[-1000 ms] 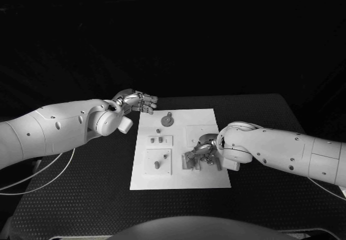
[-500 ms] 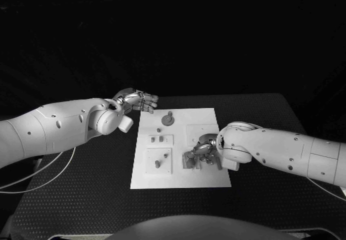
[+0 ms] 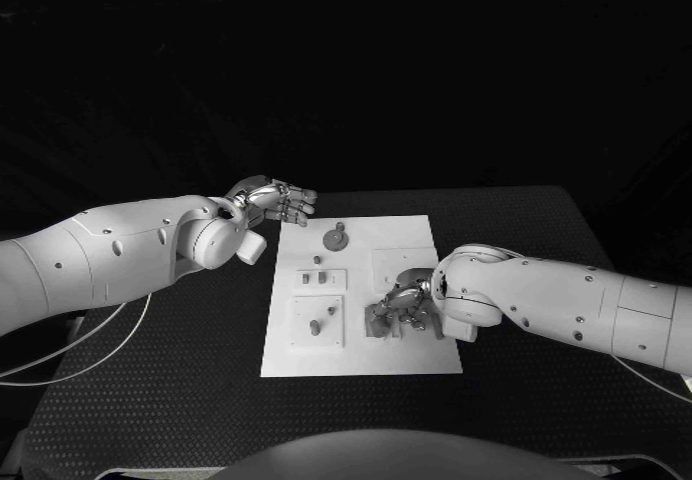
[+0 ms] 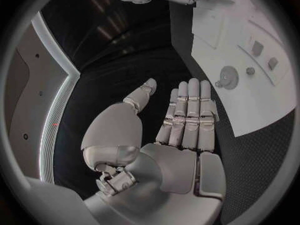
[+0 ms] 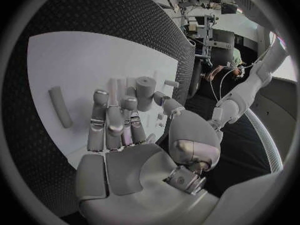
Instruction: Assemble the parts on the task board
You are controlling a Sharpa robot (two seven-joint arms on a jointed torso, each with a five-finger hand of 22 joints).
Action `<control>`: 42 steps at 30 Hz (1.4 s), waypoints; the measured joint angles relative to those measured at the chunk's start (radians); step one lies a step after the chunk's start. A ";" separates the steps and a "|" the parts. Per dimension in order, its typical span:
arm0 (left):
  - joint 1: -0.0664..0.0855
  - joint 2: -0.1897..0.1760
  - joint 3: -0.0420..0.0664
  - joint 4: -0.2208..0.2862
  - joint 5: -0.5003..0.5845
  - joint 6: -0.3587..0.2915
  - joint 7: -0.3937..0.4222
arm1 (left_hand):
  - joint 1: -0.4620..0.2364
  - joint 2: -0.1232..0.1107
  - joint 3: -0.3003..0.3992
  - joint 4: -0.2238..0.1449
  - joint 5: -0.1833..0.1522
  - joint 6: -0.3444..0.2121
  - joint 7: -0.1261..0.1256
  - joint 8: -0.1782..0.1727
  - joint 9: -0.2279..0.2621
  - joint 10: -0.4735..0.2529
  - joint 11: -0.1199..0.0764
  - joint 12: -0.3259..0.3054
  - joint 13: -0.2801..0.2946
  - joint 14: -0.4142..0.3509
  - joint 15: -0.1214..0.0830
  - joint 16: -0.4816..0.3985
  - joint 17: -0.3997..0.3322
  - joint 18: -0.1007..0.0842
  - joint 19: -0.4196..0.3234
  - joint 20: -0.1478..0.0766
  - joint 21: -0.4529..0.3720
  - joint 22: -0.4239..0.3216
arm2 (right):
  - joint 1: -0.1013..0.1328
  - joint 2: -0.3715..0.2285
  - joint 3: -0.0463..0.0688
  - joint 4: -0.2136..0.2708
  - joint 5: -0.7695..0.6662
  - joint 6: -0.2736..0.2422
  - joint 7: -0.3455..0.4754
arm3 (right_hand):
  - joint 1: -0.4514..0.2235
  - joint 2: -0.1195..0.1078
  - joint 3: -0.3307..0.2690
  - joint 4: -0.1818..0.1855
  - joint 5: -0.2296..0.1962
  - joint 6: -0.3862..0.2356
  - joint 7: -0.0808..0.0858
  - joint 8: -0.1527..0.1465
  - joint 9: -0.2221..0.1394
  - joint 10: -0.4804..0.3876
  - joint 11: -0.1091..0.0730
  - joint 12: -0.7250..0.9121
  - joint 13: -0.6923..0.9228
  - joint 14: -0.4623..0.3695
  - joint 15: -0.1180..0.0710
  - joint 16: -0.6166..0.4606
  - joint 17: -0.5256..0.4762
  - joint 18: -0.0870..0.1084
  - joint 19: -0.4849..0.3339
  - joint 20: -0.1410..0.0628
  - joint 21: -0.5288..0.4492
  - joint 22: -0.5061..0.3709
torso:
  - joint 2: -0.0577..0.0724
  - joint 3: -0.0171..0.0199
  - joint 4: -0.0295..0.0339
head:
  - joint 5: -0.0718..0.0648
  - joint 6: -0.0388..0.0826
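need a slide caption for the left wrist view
Left hand, fingers straight and empty, hovers beside the white task board near its round grey part.

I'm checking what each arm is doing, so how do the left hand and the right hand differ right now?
The left hand is off the far left corner of the white board, over the black table; the right hand is over the board among the small parts. The left hand's fingers lie straight with nothing in them; whether the right hand grips a part is unclear. Both are silver hands on white arms.

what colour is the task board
White; the task board shows best in the head view, against the black table.
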 measured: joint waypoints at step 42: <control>0.000 -0.004 0.000 0.001 0.000 0.001 -0.002 | 0.000 0.000 0.000 0.000 0.000 0.000 0.000 0.000 0.000 0.000 0.000 0.000 -0.001 -0.004 0.004 0.000 0.001 0.000 0.000 0.000 0.000 -0.001 | -0.007 -0.064 0.000 0.105 -0.154 -0.021 0.070 | 0.116 -0.038 0.015 -0.068 0.000 0.012 -0.004 0.007 0.025 -0.006 -0.003 0.027 -0.017 -0.004 -0.006 -0.004 0.006 -0.002 -0.004 -0.003 0.004 0.000 | 0.000 0.0004 -0.0009 | 0.001 0.002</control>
